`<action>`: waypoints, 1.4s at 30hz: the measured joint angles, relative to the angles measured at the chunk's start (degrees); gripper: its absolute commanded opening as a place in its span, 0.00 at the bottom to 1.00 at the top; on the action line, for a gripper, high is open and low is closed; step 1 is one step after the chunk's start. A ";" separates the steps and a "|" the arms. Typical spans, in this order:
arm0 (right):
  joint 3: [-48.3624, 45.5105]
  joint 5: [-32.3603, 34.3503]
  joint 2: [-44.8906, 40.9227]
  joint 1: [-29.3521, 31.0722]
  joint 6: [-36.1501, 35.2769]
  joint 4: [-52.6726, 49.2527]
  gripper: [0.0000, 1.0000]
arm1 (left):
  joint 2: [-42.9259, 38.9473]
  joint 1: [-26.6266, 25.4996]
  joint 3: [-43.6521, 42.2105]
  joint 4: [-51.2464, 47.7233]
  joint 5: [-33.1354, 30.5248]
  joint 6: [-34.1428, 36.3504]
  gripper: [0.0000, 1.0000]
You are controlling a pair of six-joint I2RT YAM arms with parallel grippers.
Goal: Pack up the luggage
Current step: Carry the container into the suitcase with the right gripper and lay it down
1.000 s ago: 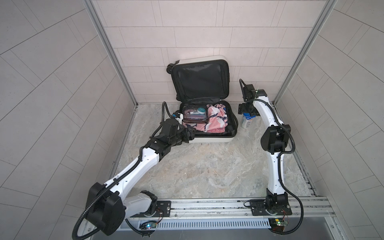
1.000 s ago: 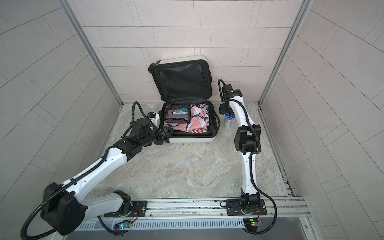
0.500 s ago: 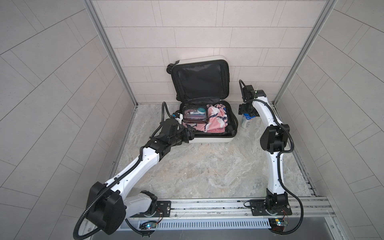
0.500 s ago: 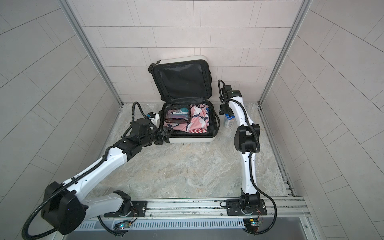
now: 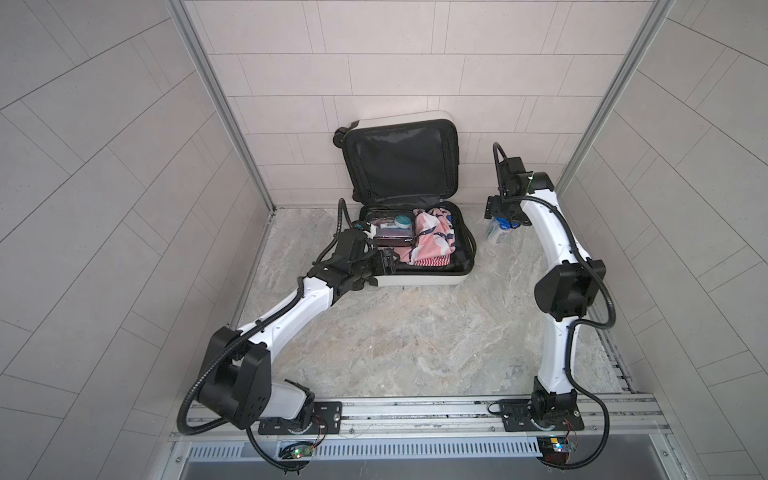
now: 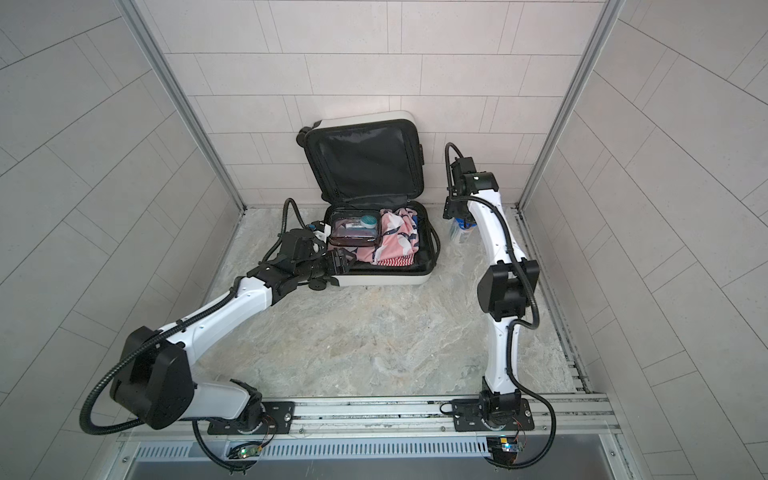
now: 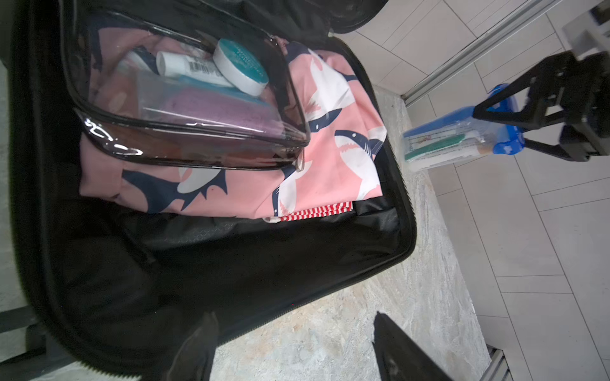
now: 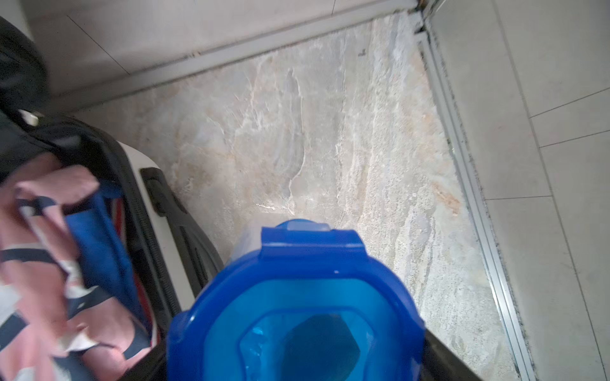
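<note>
Left arm [image 5: 299,307] and right arm [image 5: 548,232]: white link shells, black joint housings [image 5: 567,291]; black ribbed conduits [image 5: 187,399] run alongside; left gripper [image 5: 392,261] and right gripper [image 5: 502,219] black; black base plates [image 5: 328,415] with visible screws; small lit circuit boards [image 5: 297,451] wired beneath.

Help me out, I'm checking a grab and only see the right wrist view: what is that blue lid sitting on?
Observer: A clear container hangs above the floor, right of the suitcase.
Operator: Am I around it?
Observer: The right pincer straddles its blue lid; whether it presses, I cannot tell.
Operator: And the other arm?
Observer: The left pincer hangs open and empty over the suitcase's near-left corner.
</note>
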 measured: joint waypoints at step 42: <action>-41.75 -32.98 -7.26 23.43 30.51 54.36 0.67 | 4.50 5.64 -0.07 8.79 -0.50 -6.19 0.78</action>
